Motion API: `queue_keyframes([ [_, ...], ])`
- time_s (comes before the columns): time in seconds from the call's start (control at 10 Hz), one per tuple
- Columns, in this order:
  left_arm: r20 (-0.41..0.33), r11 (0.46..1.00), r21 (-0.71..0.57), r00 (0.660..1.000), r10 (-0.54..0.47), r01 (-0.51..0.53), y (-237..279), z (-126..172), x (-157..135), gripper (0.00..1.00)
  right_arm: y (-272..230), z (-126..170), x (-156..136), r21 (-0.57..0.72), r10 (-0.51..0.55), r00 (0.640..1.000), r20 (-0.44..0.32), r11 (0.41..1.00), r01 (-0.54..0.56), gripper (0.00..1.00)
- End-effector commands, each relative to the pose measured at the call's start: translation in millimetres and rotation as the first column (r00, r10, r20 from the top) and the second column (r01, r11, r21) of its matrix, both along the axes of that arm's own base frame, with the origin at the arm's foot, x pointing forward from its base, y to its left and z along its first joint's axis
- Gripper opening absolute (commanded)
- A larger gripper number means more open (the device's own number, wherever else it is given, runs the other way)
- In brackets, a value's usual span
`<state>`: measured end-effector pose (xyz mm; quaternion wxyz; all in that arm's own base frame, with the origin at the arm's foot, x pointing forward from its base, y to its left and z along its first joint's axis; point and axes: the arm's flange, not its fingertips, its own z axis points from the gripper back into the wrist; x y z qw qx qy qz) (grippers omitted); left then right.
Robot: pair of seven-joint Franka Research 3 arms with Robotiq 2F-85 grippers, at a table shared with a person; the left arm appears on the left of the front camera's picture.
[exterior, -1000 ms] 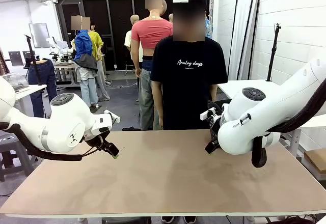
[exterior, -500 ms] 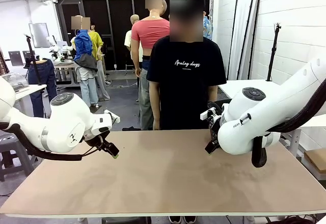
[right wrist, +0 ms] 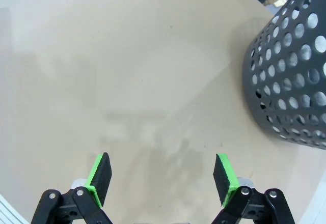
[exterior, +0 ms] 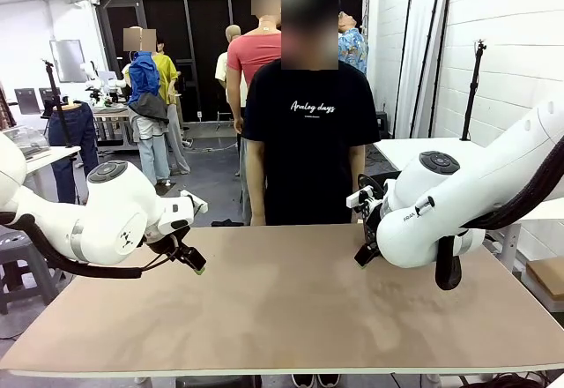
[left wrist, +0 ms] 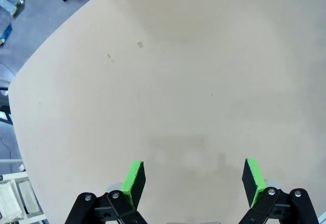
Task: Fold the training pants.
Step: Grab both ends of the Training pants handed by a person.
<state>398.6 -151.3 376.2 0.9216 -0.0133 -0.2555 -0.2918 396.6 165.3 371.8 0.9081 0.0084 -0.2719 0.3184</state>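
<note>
The training pants are out of view. My left gripper (exterior: 190, 259) hovers low over the left part of the tan table (exterior: 291, 309), its green pads spread wide. In the left wrist view the left gripper (left wrist: 193, 179) stands open above bare tabletop with nothing between its fingers. My right gripper (exterior: 363, 252) hangs just above the table's right part, near the far edge. The right wrist view has the right gripper (right wrist: 162, 179) open too, over bare board.
A black perforated basket (right wrist: 290, 76) stands on the table close beside my right gripper. A person in a black T-shirt (exterior: 308, 141) stands at the middle of the far edge, arms down. The table's left edge (left wrist: 20, 107) curves past my left gripper.
The person has stepped a little to the picture's left along the far edge. Neither arm nor gripper has moved.
</note>
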Motion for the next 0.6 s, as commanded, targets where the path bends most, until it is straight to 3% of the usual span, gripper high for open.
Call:
queue_keyframes([
  [0.0, -0.020, 1.000, -0.018, 1.000, 0.004, -0.004, 2.9, 2.4, -1.1, 1.00, 0.0, 0.0, 0.0, 0.000, 0.000, 1.000, 0.000, 1.000, 0.000, 1.00],
  [0.5, -0.051, 1.000, 0.024, 0.999, 0.000, 0.001, -10.0, 91.4, -27.8, 1.00, 2.5, 84.3, -22.9, -0.011, 0.016, 1.000, 0.014, 1.000, -0.016, 1.00],
])
